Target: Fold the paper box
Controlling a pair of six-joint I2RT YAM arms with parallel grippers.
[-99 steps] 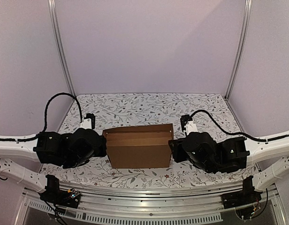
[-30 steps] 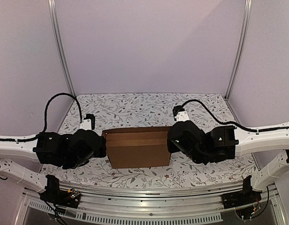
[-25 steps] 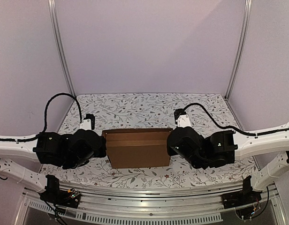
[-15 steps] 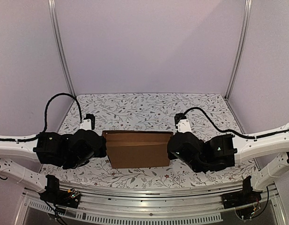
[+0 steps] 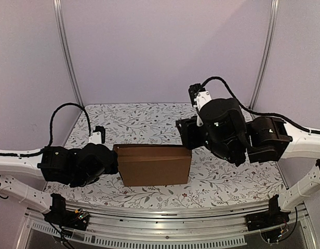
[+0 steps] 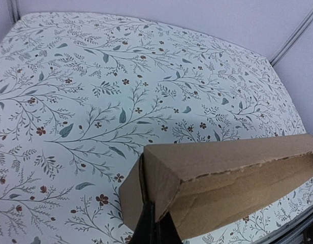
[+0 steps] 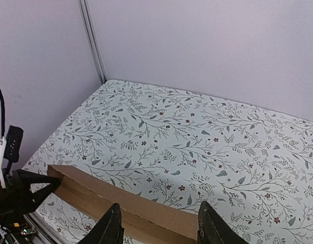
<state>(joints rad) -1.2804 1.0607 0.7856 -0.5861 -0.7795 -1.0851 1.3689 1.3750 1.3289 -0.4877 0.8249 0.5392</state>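
Count: 1 paper box [image 5: 154, 165], 2 hands | left hand [image 6: 155, 221] clamped shut on its end | right hand [image 7: 159, 224] parted, empty

Just one box [image 5: 155, 166], lower centre of the top view, on one flowered table [image 5: 149, 116]. Two arms, left arm [image 5: 71, 165] and right arm [image 5: 227, 129], with two grippers, left gripper [image 6: 154, 229] and right gripper [image 7: 161, 226]. Also two black cables, left cable [image 5: 69, 104] and right cable [image 5: 217, 78], and two posts, left post [image 5: 67, 52] and right post [image 5: 264, 52], toward the upper corners.

Plain brown paper box [image 5: 155, 166] on white floral-patterned table [image 5: 149, 116].
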